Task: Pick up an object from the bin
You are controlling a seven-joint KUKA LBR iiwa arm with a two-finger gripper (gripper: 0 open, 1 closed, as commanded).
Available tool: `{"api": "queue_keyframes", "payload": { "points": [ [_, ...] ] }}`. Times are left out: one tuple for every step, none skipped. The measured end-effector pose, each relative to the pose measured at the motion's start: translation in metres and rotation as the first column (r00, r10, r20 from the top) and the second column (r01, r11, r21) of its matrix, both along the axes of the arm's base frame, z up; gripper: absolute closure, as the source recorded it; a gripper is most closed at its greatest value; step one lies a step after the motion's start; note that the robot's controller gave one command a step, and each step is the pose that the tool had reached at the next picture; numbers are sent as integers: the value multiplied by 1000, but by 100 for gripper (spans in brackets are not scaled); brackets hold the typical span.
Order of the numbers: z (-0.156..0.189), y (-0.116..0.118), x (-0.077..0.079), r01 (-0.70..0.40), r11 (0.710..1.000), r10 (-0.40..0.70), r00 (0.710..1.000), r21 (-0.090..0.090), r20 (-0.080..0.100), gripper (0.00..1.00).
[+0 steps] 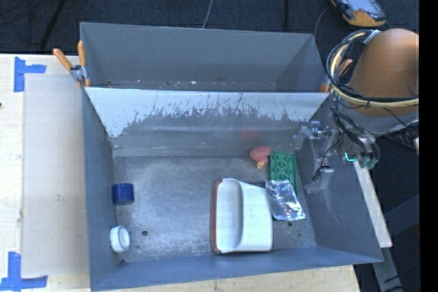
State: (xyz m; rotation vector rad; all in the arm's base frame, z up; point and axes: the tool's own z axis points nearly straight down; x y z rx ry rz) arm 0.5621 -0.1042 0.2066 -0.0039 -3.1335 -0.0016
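My gripper [319, 174] hangs low by the bin's right wall, just right of a green studded block [282, 166]. A crumpled silver foil packet [284, 200] lies directly in front of that block, a little left of and below the gripper. A small pink lump [260, 155] rests at the block's left end. Nothing shows held in the gripper.
A white rectangular dish with a brown rim [241, 215] lies left of the foil packet. Far to the left sit a small blue cup [122, 193] and a white round cap [120, 238]. The arm with its orange cover and cables leans in over the right rim.
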Motion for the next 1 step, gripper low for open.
{"api": "queue_keyframes", "payload": {
  "points": [
    [-118, 19, -39, -346, 938, 346, 938, 1, 6, 0]
  ]
}}
